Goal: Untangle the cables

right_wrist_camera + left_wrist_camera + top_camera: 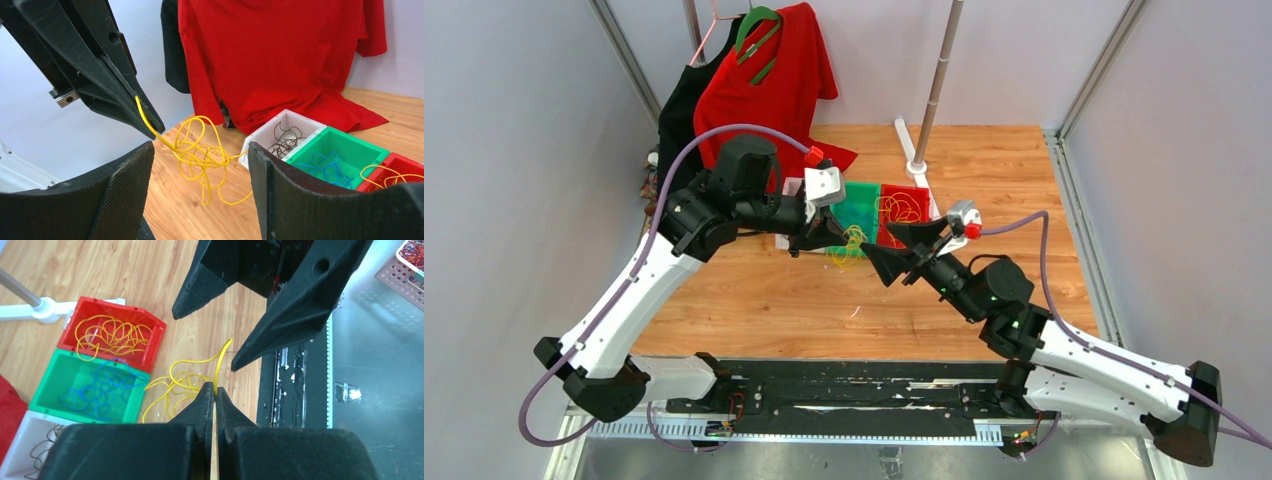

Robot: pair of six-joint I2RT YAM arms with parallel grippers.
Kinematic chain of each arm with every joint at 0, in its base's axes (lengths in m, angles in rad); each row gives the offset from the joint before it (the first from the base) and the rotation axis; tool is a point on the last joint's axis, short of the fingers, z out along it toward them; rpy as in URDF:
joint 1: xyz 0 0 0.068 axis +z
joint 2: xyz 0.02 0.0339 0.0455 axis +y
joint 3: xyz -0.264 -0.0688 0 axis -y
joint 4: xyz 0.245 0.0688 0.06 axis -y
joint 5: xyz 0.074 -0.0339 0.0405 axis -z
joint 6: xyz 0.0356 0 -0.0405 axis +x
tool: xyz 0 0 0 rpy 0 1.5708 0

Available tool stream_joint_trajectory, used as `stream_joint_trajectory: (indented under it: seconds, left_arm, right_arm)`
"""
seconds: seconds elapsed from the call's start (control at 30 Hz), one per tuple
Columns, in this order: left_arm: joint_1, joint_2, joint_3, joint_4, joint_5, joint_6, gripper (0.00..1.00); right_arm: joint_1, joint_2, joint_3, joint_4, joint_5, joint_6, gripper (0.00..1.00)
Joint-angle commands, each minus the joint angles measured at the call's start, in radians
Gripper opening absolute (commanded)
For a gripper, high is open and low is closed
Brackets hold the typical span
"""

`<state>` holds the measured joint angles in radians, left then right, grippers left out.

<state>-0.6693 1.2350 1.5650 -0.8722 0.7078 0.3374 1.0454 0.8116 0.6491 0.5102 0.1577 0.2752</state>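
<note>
My left gripper [836,238] is shut on a tangled yellow cable [852,246], which hangs in loops above the table; the left wrist view shows the gripper [215,388] and the cable [181,380], the right wrist view shows the cable [200,150]. My right gripper [902,252] is open, just right of the dangling cable, which hangs between and beyond its fingers [125,185]. Other yellow cables lie in a red bin [155,322], blue cables [97,387] in a green bin [47,382], dark brown cables [285,140] in a white bin [262,130].
A red shirt [769,80] and a black garment [682,110] hang at the back left. A white stand with a pole [934,90] rises behind the bins. A pink basket [407,270] sits off the table edge.
</note>
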Motion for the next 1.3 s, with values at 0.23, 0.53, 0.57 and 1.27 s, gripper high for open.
stream_joint_trajectory:
  seconds: [0.23,0.53,0.57,1.27]
  left_arm:
    - [0.005,-0.002,-0.015,-0.001,0.024,-0.107,0.00]
    - [0.005,0.008,-0.022,-0.031,0.112,-0.127,0.00]
    - [0.005,0.011,-0.019,-0.041,0.124,-0.122,0.00]
    - [0.007,0.077,0.176,-0.103,0.184,-0.009,0.00]
  right_arm:
    - [0.016,0.072,0.031,0.111,0.062,-0.071,0.69]
    - [0.016,0.163,0.044,0.201,0.194,-0.079,0.69]
    - [0.016,0.177,0.044,0.220,0.196,-0.071,0.69]
    - [0.042,0.494,-0.045,0.447,0.035,0.281,0.65]
